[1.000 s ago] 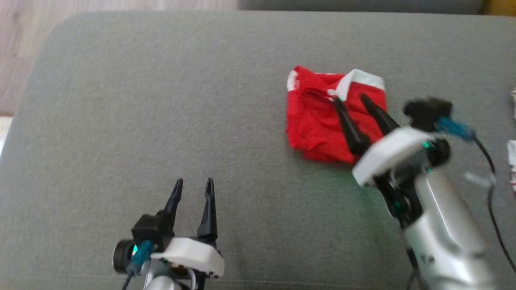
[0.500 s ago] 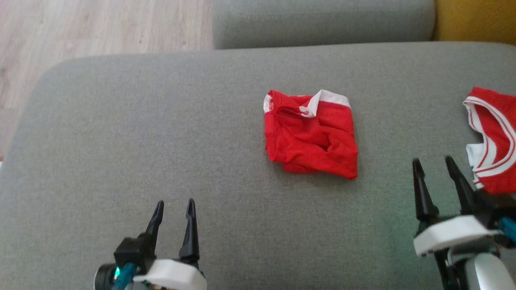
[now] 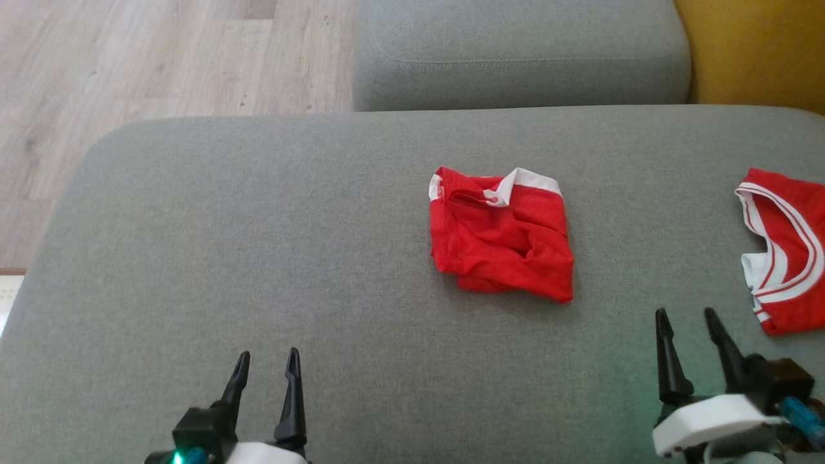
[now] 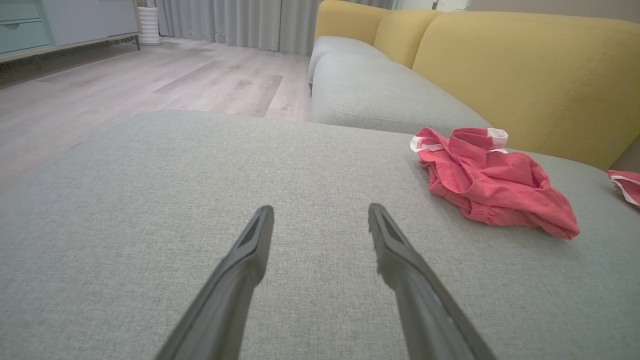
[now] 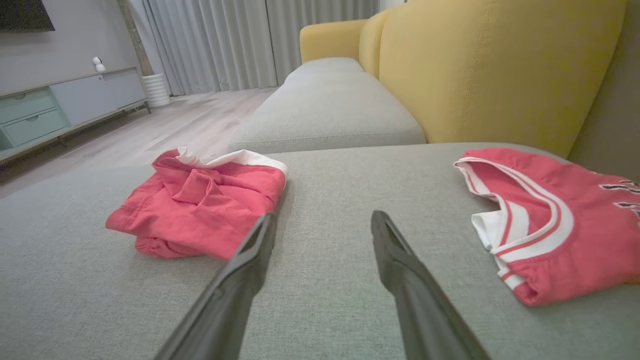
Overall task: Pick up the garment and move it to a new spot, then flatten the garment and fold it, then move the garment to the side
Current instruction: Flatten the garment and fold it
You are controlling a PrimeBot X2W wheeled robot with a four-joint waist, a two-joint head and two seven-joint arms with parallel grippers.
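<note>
- The folded red garment with white trim (image 3: 501,241) lies right of centre in my head view, flat on the grey fabric sofa seat (image 3: 258,245).
- It sits well above both pairs of fingers, in the gap between them and nearer the right pair, touching neither.
- My left fingers (image 3: 292,399) stand at the bottom left of the head view, spread wide, with only bare grey fabric between them.
- In the left wrist view the garment (image 4: 495,185) is up and to the right of the finger tips (image 4: 240,280), well apart.
- My right fingers (image 3: 668,361) stand at the bottom right, likewise fully spread and gripping nothing.
- In the right wrist view the garment (image 5: 200,205) lies just left of and beyond the left-hand finger (image 5: 240,280), whose tip overlaps its lower right corner in the picture; I cannot tell if they touch.
- A red jersey with white stripes (image 3: 783,258) lies at the right edge, just beyond the right fingers.
- Dark lettering on the jersey (image 5: 620,187) is cut off by the frame edge; I cannot read it.
</note>
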